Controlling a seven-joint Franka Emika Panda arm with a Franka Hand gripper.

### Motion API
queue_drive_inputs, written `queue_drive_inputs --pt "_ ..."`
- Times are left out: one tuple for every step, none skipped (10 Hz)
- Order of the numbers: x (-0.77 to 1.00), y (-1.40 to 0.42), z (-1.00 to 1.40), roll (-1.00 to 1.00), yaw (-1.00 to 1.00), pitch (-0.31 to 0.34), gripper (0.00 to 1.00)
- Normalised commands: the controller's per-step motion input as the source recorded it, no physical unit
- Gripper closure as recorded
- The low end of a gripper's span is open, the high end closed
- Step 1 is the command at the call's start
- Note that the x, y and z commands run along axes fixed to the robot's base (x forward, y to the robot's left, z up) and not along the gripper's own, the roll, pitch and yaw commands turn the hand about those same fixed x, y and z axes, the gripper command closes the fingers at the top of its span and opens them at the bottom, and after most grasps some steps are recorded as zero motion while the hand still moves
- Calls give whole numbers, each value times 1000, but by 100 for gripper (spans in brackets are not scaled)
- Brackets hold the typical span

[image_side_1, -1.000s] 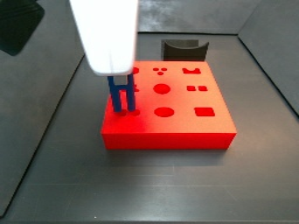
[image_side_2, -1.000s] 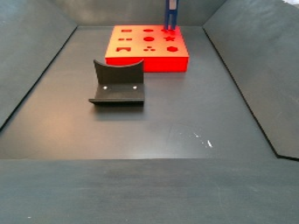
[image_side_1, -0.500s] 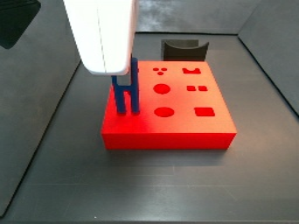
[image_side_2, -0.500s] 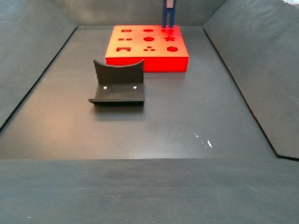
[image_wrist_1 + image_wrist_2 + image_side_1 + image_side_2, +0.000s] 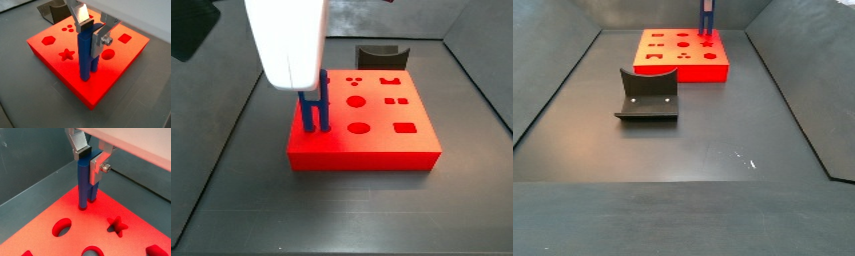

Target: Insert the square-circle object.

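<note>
The square-circle object, a slim bright-blue peg of two joined bars (image 5: 85, 60), stands upright with its lower end just over the red block (image 5: 73, 85) near one corner. It shows in both wrist views (image 5: 85, 185) and both side views (image 5: 314, 112) (image 5: 708, 18). My gripper (image 5: 91, 35) is at the peg's top end, jaws flanking it on both sides and closed on it; it also shows in a wrist view (image 5: 89, 164). In a side view the white gripper body (image 5: 285, 45) hangs over the block's left part (image 5: 372, 150).
The red block (image 5: 680, 68) has star, circle, hexagon and square holes on top. The dark fixture (image 5: 647, 95) stands on the floor apart from the block; it also shows in a side view (image 5: 381, 55). Grey walls enclose the floor.
My gripper has stayed at about the same height. The peg's lower end has stayed just over the red block.
</note>
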Motion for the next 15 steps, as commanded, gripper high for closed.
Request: queue_drive_inputs --pt "234 -3 -180 41 0 -27 100" --pt "160 0 -157 64 0 -11 100" --pt "0 0 -120 96 0 0 100" --pt "-89 0 -66 90 0 0 100" --pt "-220 20 -40 34 -17 0 100" --pt "-286 37 0 0 -20 0 100" --pt "-180 0 0 0 0 -3 100" --pt "0 0 -6 0 14 0 100" --pt "174 -57 -94 6 0 0 100" --pt "289 -97 -220 57 0 0 100" --pt "326 -114 -386 96 0 0 100" --pt "306 -114 -446 86 0 0 100" --pt "209 -54 -426 109 0 0 100" --pt "0 0 -411 167 -11 0 100" --pt "-49 11 -446 206 -26 11 100"
